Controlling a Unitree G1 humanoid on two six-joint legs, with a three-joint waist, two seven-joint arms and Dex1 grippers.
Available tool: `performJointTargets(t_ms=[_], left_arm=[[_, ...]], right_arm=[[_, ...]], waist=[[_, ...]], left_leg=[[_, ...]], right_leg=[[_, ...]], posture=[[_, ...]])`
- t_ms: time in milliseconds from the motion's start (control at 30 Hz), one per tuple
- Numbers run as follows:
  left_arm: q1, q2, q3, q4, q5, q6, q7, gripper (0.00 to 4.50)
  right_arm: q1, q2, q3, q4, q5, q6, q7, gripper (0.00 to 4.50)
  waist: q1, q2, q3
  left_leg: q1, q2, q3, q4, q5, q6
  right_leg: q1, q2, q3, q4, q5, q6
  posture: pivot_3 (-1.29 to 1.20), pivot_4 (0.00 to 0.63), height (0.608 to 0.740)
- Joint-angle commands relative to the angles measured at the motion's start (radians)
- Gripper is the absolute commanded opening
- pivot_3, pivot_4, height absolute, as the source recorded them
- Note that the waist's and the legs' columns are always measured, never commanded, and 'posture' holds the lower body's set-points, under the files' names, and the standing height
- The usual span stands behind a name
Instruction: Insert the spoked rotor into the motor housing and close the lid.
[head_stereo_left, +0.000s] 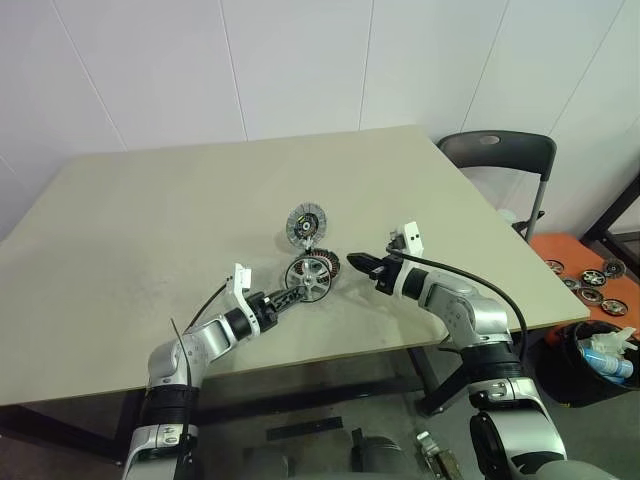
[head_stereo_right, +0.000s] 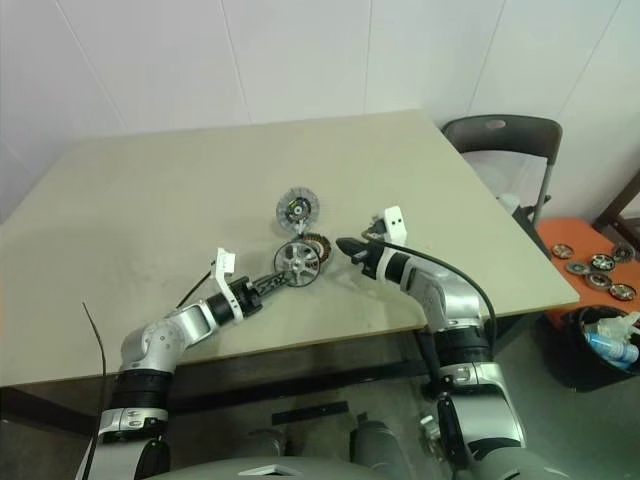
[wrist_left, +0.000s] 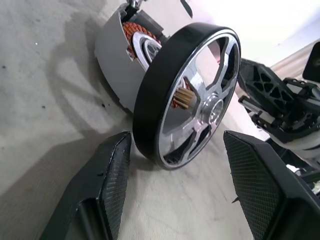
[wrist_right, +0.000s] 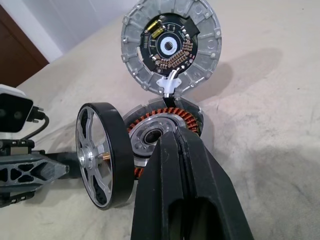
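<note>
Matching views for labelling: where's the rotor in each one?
Left eye: rotor just below centre, on edge, in front of the housing.
Right eye: rotor left of centre.
Left wrist: rotor at centre, beyond the open left pincer.
Right wrist: rotor lower left.
Shared landmark: the open lid.

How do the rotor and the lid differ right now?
The spoked rotor has a dark rim and open silver spokes; the lid is a solid grey disc with a ribbed edge and dark electronics at its centre. The rotor stands on edge beside the motor housing; the lid stands open behind it. Both are round.
</note>
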Motion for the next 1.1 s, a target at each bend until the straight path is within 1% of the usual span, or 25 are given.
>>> performJointTargets(t_ms=[33,167,267,333,600,800,933,1067,1100], left_arm=[[-0.028,0.0,0.019,0.049,0.031,-0.052,0.036,3.17],[-0.04,0.014,0.012,0.066,0.054,-0.09,0.03,3.17],[-0.04,0.041,-0.028,0.08,0.125,-0.16,0.026,3.17],[-0.041,0.051,-0.045,0.092,0.146,-0.189,0.016,3.17],[-0.062,0.027,-0.044,0.148,0.158,-0.217,0.018,3.17],[-0.06,0.023,-0.05,0.155,0.165,-0.224,0.022,3.17],[-0.057,0.027,-0.063,0.163,0.194,-0.25,0.028,3.17],[-0.055,0.015,-0.055,0.146,0.179,-0.245,0.018,3.17],[-0.054,0.015,-0.056,0.14,0.171,-0.238,0.008,2.99]], right_arm=[[-0.023,0.0,0.007,-0.014,-0.001,-0.017,0.007,0.0],[-0.024,0.001,0.012,-0.013,-0.007,-0.018,0.008,0.0],[-0.026,0.001,0.013,-0.011,-0.007,-0.019,0.008,0.0],[-0.026,0.001,0.014,-0.01,-0.007,-0.02,0.009,0.0],[-0.031,0.006,0.016,-0.008,-0.006,-0.021,0.009,0.0],[-0.029,0.004,0.013,-0.01,-0.005,-0.021,0.007,0.0],[-0.024,0.005,0.014,-0.015,-0.005,-0.021,0.006,0.0],[-0.026,0.008,0.013,-0.012,-0.004,-0.024,0.005,0.0],[-0.028,0.009,0.012,-0.011,-0.004,-0.025,0.004,0.0]], waist=[[0.0,0.0,0.0],[-0.003,0.0,0.0],[-0.003,0.0,0.0],[-0.001,0.0,0.0],[0.003,0.001,0.0],[0.003,0.001,0.0],[0.003,0.001,0.0],[0.004,0.001,0.0],[0.004,0.001,0.0]], left_leg=[[0.0,0.0,0.0,0.0,0.0,0.0],[0.001,0.0,0.0,0.001,0.0,0.0],[0.001,0.0,0.0,0.001,0.0,0.0],[0.001,0.001,0.0,0.001,0.0,0.0],[0.001,0.0,0.0,0.001,0.0,0.0],[0.002,0.0,0.0,0.001,0.0,0.0],[0.003,0.0,-0.001,0.001,0.0,0.0],[0.002,0.0,-0.001,0.001,0.0,0.0],[0.002,0.0,-0.001,0.001,0.0,0.0]], right_leg=[[0.0,0.0,0.0,0.0,0.0,0.0],[0.001,0.001,0.0,0.0,-0.001,0.001],[0.001,0.001,0.0,0.0,-0.001,0.001],[0.001,0.001,0.0,0.0,0.0,0.001],[0.002,0.0,0.0,0.0,0.0,0.001],[0.004,0.0,-0.001,0.0,-0.001,0.002],[0.004,0.0,-0.001,0.0,-0.001,0.002],[0.004,0.0,-0.001,-0.001,-0.001,0.002],[0.004,0.0,-0.001,-0.001,-0.001,0.002]], posture=[[0.0,0.0,0.74],[0.0,0.0,0.74],[0.0,0.0,0.74],[0.0,0.0,0.74],[0.0,0.0,0.74],[0.0,0.0,0.74],[0.0,0.0,0.74],[0.0,0.0,0.74],[0.0,0.0,0.74]])
